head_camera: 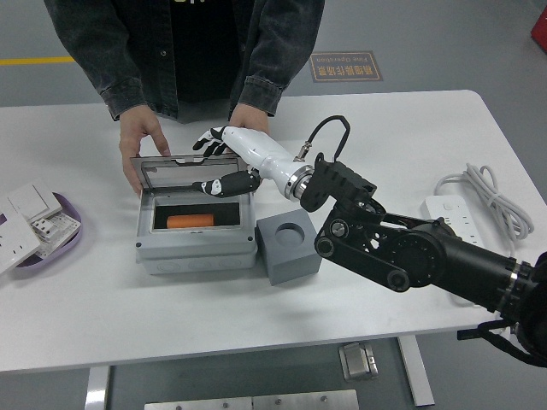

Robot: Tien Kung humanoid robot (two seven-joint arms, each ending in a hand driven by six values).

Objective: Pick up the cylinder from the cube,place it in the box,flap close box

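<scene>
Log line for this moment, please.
stage: closing flap | cylinder: in box | cube: empty | right hand: open, on lid | person's hands: steadying box

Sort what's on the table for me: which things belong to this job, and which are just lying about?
Job:
- orange cylinder, lying inside the box
- grey box, its lid tilted half up
- grey cube, its socket empty
- right hand, at the lid
- person's hands, steadying the box

Lying about:
- power strip with cable
- purple tray of white switch parts

white table (402,137) on grey floor (427,43) with yellow line (34,61)
</scene>
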